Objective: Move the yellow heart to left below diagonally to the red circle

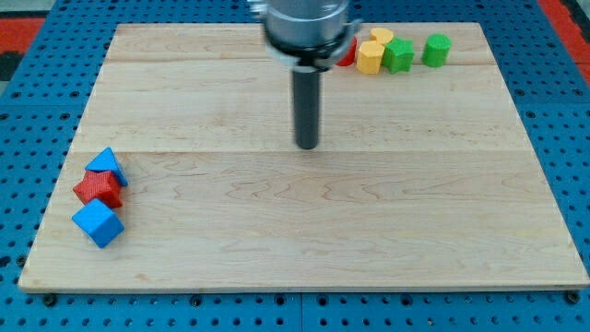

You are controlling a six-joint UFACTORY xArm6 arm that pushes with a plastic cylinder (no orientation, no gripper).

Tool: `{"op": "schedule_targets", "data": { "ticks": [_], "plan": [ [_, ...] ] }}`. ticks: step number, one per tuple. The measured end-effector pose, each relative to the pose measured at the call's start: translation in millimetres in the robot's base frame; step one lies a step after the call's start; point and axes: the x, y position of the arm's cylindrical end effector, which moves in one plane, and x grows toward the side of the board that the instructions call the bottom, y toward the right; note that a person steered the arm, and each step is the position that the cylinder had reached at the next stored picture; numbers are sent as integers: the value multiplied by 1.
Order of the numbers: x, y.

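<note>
My tip (pixel 306 145) rests on the wooden board (pixel 304 212) a little above its middle, touching no block. At the view's top right, a red block (pixel 348 52), its shape mostly hidden by the arm, sits next to two yellow blocks: one (pixel 370 57) in front and one (pixel 381 36) behind it. Their shapes are hard to make out, so I cannot tell which is the heart. My tip is well below and to the left of this cluster.
A green block (pixel 398 55) touches the yellow ones, and a green cylinder-like block (pixel 436 50) stands to its right. At the view's left edge lie a blue triangle (pixel 107 165), a red star-like block (pixel 99 188) and a blue cube (pixel 98 223).
</note>
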Motion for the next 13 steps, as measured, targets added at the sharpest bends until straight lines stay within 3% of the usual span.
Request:
{"op": "schedule_targets", "data": {
  "ticks": [3, 4, 5, 7, 8, 9, 10, 13],
  "plan": [
    [-92, 292],
    [-105, 309],
    [-105, 309],
    [-191, 298],
    [-202, 308],
    [-223, 257],
    [-217, 164],
    [-192, 38]
  ]
}}
